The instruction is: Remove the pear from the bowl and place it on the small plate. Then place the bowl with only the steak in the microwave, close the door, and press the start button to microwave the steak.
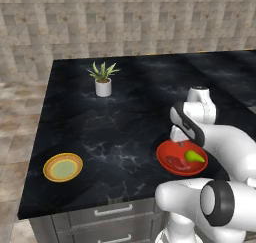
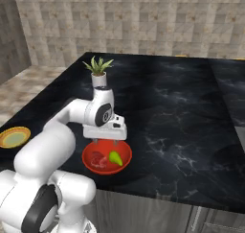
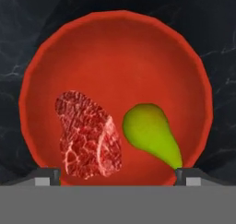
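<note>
At the near left edge of the black counter (image 1: 125,117) sits the small plate (image 1: 63,167), well apart from everything else. Farther back, toward the far left, a potted plant (image 1: 103,79) stands upright. To the right, near the counter's front edge, the bowl (image 1: 167,152) holds the steak (image 3: 87,133) on its left and the pear (image 3: 152,133) on its right, just beside each other. The gripper (image 3: 119,174) hangs over the bowl with jaws spread wide, grasping nothing.
</note>
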